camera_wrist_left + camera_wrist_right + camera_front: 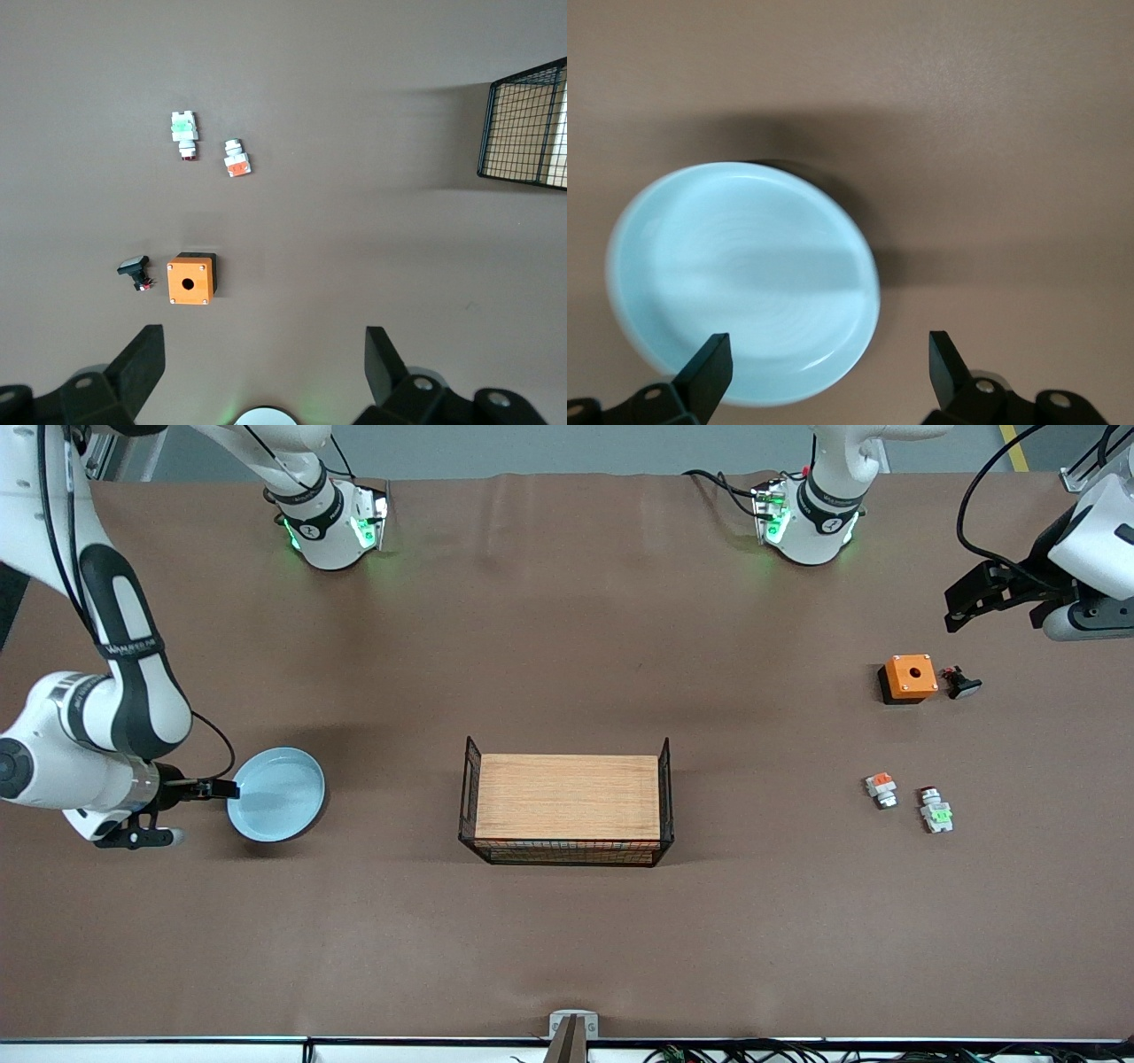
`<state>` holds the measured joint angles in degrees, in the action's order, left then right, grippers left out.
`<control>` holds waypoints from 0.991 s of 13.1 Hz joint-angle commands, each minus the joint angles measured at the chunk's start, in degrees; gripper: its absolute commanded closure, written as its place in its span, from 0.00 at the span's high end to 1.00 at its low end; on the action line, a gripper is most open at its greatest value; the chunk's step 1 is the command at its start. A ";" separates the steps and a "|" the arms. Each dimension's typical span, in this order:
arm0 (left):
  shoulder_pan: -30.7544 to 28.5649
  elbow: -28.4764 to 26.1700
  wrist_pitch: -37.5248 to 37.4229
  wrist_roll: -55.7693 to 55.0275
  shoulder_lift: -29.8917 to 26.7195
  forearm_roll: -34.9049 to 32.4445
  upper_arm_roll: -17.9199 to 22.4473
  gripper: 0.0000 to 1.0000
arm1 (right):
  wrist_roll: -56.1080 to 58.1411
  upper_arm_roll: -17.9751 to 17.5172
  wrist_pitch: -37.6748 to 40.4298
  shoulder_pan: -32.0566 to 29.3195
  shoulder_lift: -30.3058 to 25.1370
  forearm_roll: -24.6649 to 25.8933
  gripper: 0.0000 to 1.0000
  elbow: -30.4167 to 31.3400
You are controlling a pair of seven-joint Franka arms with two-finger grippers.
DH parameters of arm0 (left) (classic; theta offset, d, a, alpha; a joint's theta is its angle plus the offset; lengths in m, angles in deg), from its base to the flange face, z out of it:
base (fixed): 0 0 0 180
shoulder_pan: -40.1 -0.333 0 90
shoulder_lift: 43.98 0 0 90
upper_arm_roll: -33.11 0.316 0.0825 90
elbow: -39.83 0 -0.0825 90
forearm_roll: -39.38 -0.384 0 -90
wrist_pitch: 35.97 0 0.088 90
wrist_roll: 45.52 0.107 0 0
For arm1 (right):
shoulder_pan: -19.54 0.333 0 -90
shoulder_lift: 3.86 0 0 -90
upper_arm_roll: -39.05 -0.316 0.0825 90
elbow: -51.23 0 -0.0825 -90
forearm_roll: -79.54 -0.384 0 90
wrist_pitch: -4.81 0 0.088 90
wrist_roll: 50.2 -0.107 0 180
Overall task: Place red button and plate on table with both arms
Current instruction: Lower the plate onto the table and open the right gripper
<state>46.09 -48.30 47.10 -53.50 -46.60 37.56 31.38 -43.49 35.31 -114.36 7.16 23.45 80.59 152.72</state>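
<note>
The light blue plate (275,794) lies on the brown table (567,957) toward the right arm's end. My right gripper (221,788) is open at the plate's rim, holding nothing. In the right wrist view one of its fingers (709,365) is over the plate (744,283) and the other is off it. The red button (935,812), with its green block, lies on the table toward the left arm's end; it also shows in the left wrist view (183,133). My left gripper (955,609) is open and empty, up in the air over the table beside the orange box; its fingers (146,354) stand wide apart.
A wooden-topped black wire crate (567,808) stands mid-table. A similar part with an orange block (881,788) lies beside the red button. An orange square box (910,677) and a small black part (961,684) lie farther from the front camera.
</note>
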 commanded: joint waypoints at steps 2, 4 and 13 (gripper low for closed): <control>0.07 -0.47 -0.28 0.95 -0.64 1.11 -0.02 0.99 | -5.65 -0.04 7.53 4.28 -9.97 -0.26 0.98 1.61; 0.16 -0.47 -0.28 0.95 -0.64 1.11 -0.11 0.99 | -8.88 -0.13 11.31 5.96 -14.98 -0.17 0.98 1.43; 0.34 -0.29 -0.19 0.86 -0.55 1.11 -0.20 0.99 | -10.66 -0.31 28.20 8.43 -26.87 -0.79 0.99 -9.46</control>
<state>46.32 -48.52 47.10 -53.47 -46.61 37.57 31.00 -53.22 34.73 -88.49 15.37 -4.56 80.59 146.66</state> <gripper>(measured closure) 0.004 0.009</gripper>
